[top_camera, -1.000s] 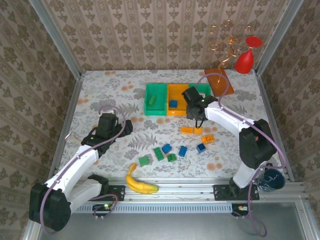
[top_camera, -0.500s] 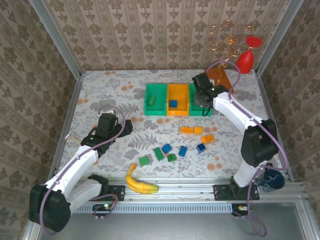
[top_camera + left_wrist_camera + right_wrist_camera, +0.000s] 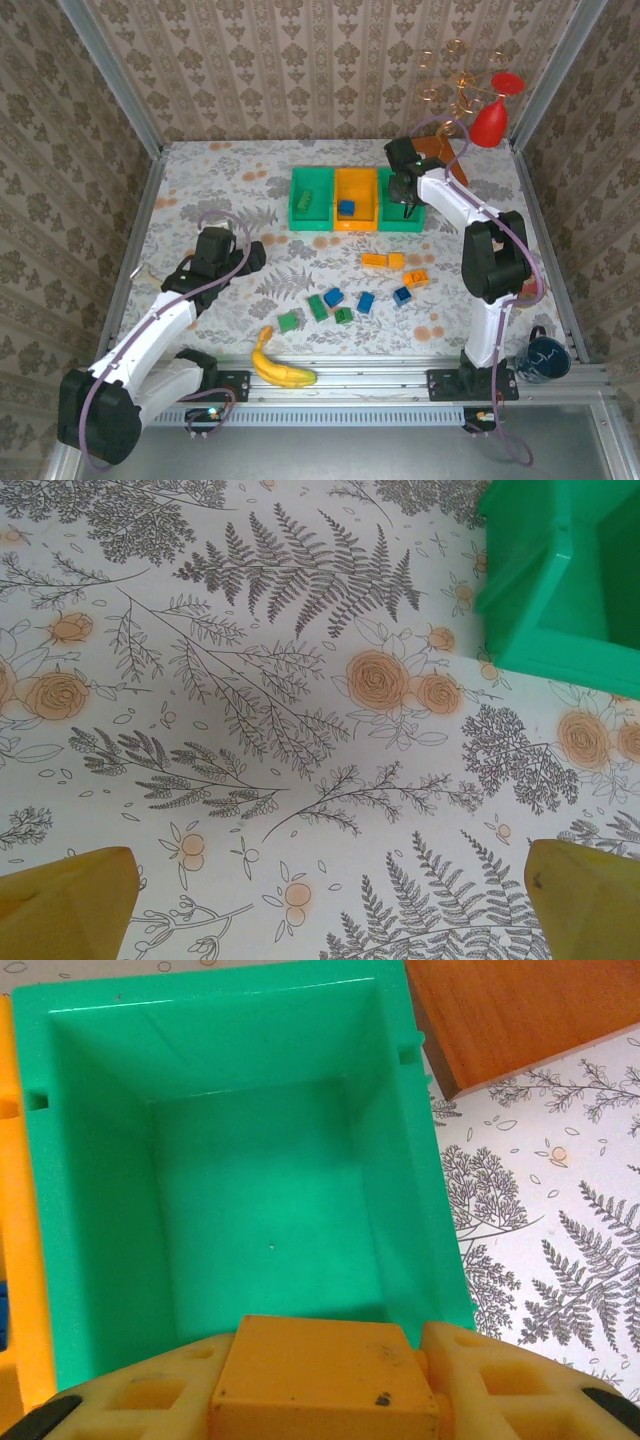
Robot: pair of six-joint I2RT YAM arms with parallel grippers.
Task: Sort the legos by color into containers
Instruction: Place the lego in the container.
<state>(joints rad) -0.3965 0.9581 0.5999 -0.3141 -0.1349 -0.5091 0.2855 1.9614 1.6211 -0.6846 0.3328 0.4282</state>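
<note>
My right gripper (image 3: 325, 1380) is shut on an orange lego (image 3: 320, 1375) and hangs over the near wall of the right green container (image 3: 260, 1200), whose floor is bare. From above, that gripper (image 3: 405, 195) is at the right end of the row: left green container (image 3: 311, 213) with a green lego (image 3: 303, 199), orange container (image 3: 358, 185) with a blue lego (image 3: 346, 208). Loose legos lie nearer the bases: orange (image 3: 383, 260), blue (image 3: 366, 301), green (image 3: 317, 307). My left gripper (image 3: 330, 900) is open over bare cloth, with the left green container's corner (image 3: 560, 580) ahead to its right.
A brown board (image 3: 520, 1010) lies just behind and right of the right green container. A yellow banana (image 3: 278, 365) rests near the front rail. A red glass and wire ornament (image 3: 492, 115) stand in the far right corner, and a dark mug (image 3: 545, 358) sits off the near right.
My right arm has swung back and to the right, from in front of the bins to over the right green container, still gripping the orange lego. The left arm has stayed put.
</note>
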